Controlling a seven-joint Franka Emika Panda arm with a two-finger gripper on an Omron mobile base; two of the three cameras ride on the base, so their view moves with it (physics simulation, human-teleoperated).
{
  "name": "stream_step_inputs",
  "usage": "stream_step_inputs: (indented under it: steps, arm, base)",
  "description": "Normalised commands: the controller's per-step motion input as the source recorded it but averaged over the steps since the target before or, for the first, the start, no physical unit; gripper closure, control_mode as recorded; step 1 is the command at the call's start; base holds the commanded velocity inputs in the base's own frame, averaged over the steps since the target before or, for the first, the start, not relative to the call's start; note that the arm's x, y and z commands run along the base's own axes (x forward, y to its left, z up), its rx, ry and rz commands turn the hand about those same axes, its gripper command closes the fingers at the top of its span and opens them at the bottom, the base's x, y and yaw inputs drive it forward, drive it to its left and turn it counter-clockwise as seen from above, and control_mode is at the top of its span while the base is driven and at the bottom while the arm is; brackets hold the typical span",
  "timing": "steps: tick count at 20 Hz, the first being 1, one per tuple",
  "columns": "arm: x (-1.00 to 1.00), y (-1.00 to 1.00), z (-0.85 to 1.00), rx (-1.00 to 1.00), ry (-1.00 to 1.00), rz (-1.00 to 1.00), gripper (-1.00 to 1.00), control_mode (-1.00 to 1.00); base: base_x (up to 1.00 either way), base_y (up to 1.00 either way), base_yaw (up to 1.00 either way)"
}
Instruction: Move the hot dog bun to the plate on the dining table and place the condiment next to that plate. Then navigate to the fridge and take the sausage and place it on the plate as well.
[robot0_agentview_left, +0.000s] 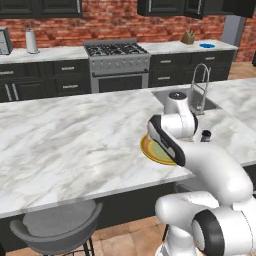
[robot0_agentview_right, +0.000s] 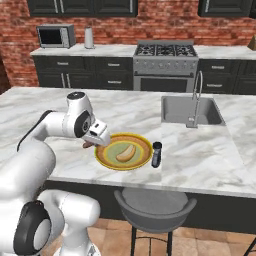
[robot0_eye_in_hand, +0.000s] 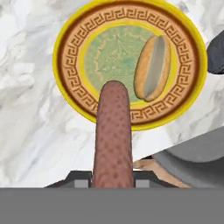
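Note:
My gripper (robot0_eye_in_hand: 113, 181) is shut on the reddish-brown sausage (robot0_eye_in_hand: 113, 135), which sticks out over the near rim of the plate (robot0_eye_in_hand: 70, 57). The hot dog bun (robot0_eye_in_hand: 153, 68) lies on the plate's green centre, to the right of the sausage tip. From the right base view, the gripper (robot0_agentview_right: 91, 143) hangs just left of the plate (robot0_agentview_right: 105, 159), with the bun (robot0_agentview_right: 125, 152) on it and the dark condiment (robot0_agentview_right: 157, 154) bottle upright just right of the rim. The plate (robot0_agentview_left: 149, 150) and the condiment (robot0_agentview_left: 205, 136) rest on the dining table (robot0_agentview_left: 75, 140), partly behind my arm.
An inset sink (robot0_agentview_right: 190, 110) with a steel faucet (robot0_agentview_right: 195, 97) lies beyond the plate to the right. A grey stool (robot0_agentview_right: 155, 205) stands under the table's near edge below the plate, and another stool (robot0_agentview_left: 57, 225) further left. A stove (robot0_agentview_left: 117, 62) and black cabinets line the brick wall.

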Motion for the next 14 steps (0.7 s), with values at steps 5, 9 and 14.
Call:
stream_step_inputs:
  steps: [5,9,14]
  arm:
    - [1.00,-0.01,-0.86,0.00,0.00,0.00,1.00,-1.00]
    - [0.96,-0.01,-0.66,0.00,0.02,0.00,1.00,-1.00]
    - [0.55,-0.25,-0.44,0.00,0.01,0.00,1.00,-1.00]
  base:
    - [0.00,0.00,0.00]
    - [0.00,0.00,0.00]
    - [0.00,0.00,0.00]
